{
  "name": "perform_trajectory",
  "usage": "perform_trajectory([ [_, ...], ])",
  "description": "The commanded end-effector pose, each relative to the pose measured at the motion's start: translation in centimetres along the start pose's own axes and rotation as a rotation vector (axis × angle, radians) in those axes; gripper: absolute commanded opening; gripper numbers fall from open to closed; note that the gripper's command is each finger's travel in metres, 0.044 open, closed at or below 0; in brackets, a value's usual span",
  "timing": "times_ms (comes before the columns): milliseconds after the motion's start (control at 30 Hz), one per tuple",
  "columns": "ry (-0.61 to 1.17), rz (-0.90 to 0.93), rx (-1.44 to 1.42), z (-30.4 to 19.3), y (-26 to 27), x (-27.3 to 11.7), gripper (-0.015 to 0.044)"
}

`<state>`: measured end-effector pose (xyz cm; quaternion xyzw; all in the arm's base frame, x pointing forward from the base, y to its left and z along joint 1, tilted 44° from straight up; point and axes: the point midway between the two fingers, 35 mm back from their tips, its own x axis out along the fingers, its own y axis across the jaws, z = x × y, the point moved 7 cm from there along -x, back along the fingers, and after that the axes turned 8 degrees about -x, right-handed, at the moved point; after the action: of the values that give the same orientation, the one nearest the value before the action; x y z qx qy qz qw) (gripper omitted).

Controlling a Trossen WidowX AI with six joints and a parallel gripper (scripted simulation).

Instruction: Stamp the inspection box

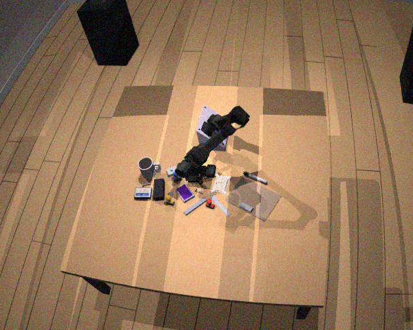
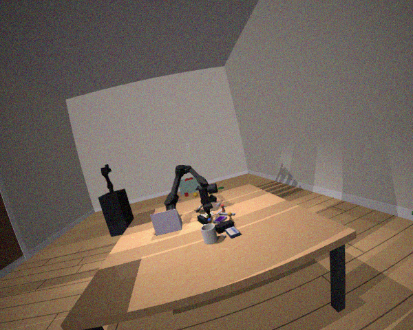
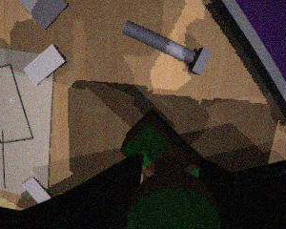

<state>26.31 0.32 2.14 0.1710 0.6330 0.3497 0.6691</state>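
Note:
My gripper [image 1: 198, 180] [image 2: 207, 212] [image 3: 170, 167] is shut on a green-handled stamp [image 3: 173, 207], held above the bench between card and pad. Its lettering is hidden. The white card [image 1: 221, 184] [image 3: 41, 119] lies left of the gripper in the wrist view, its box outline [image 3: 22, 102] showing no clear print. The open purple ink pad [image 1: 185, 192] [image 2: 220, 219] [image 3: 274, 29] is at the wrist view's upper right. A red stamp [image 1: 209, 203], a yellow stamp [image 1: 169, 199] and a blue stamp [image 1: 175, 175] stand around them.
A grey bolt [image 1: 198, 191] [image 3: 157, 40] lies between pad and card. Two flat bars [image 1: 195, 205] [image 1: 220, 205] lie beyond. A mug [image 1: 146, 168] [image 2: 209, 234], black case [image 1: 158, 189] and blue-white box [image 1: 142, 193] stand left; a marker [image 1: 255, 177] and translucent sheet [image 1: 270, 199] lie right.

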Motion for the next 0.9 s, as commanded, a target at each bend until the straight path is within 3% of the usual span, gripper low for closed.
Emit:
perform_trajectory([
  [0, 0.001, -0.006, -0.004, 0.1, 0.0, -0.3, 0.0000],
  [867, 0.001, -0.009, -0.004, 0.1, -0.1, -1.5, 0.0000],
])
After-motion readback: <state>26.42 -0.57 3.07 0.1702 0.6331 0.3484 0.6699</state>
